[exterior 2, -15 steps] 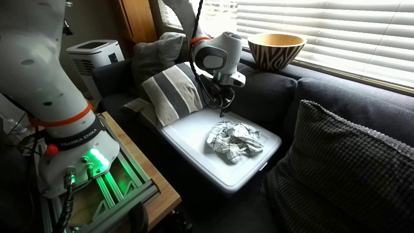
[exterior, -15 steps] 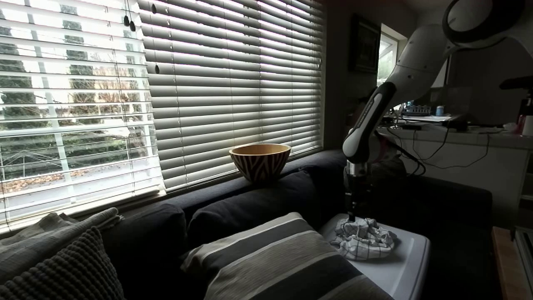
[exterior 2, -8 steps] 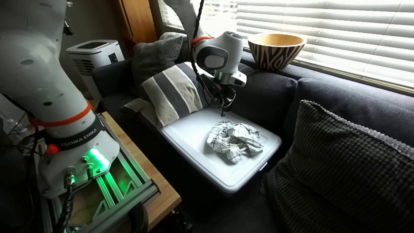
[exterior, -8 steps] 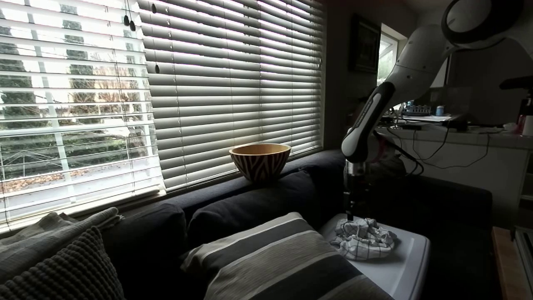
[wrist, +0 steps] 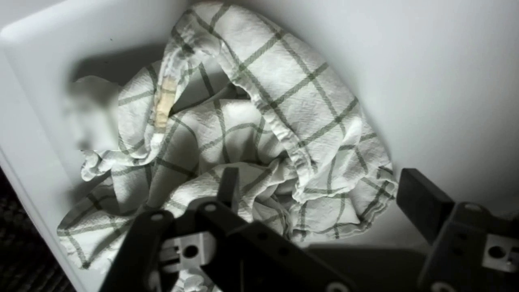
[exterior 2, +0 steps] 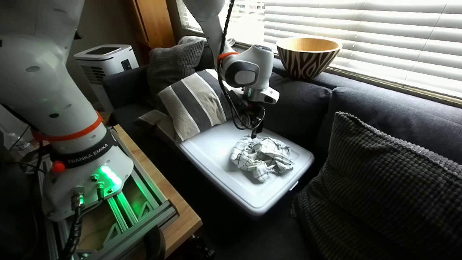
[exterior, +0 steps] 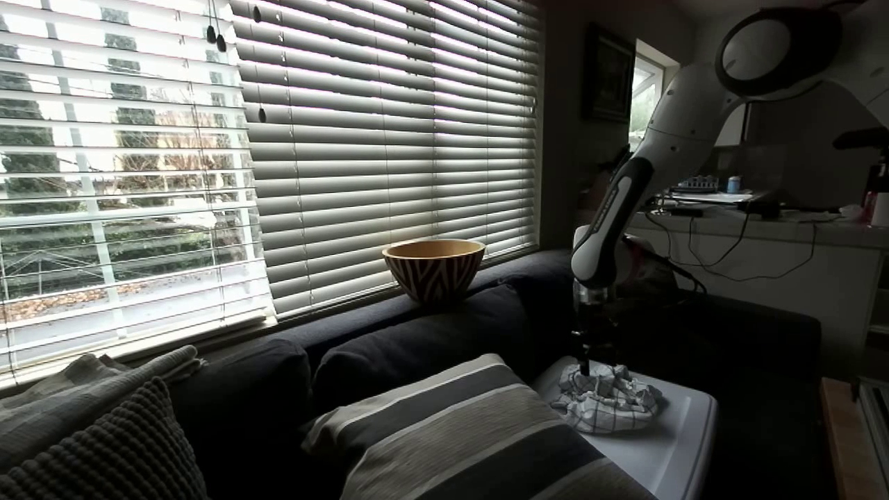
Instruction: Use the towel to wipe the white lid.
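Dark fabric sofa [exterior 2: 296,103] alongside smooth, round-cornered white lid [exterior 2: 213,148]; crumpled checked towel [exterior 2: 269,153] nearer lid's sofa-back edge. Claw [wrist: 320,186] spread wide, gripping nothing, towel contact unclear.

The window [exterior: 139,187] glares bright behind its slatted blinds [exterior: 389,153], the dark sofa [exterior 2: 296,101] below holds a striped cushion [exterior 2: 196,103] and ribbed pillow [exterior 2: 382,187], and a framed picture [exterior: 608,73] hangs over there on the shadowy wall [exterior: 564,160].
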Available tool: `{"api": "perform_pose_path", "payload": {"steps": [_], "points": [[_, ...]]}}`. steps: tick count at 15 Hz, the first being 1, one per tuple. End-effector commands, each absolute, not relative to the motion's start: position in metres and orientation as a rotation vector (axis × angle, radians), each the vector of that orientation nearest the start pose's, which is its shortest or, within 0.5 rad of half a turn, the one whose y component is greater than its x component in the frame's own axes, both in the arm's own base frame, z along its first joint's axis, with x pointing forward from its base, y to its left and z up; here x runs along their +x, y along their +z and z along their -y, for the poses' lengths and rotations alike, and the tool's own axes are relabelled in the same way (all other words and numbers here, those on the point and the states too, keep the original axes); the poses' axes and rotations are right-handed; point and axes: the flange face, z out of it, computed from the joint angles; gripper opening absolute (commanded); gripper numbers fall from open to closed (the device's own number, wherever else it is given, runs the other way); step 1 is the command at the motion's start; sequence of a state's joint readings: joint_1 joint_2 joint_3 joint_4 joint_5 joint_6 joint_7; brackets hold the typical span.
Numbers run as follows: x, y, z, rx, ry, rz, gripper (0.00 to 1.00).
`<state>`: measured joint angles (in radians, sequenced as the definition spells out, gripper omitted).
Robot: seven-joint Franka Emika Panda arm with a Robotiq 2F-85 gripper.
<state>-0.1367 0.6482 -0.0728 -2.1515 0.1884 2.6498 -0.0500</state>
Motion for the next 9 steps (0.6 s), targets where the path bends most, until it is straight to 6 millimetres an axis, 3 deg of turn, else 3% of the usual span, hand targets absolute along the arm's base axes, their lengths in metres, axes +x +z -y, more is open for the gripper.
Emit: {"api": "perform_pose_path", "payload": {"steps": [1,6,9], "points": [[0.528,0.049,0.115,-3.095,0.23,-0.559,1.0],[0.537,0.023,0.123,-3.177,0.196,-0.636,1.0],[0.541,0.006,0.123,-3.209,0.248,-0.57,1.0]]}}
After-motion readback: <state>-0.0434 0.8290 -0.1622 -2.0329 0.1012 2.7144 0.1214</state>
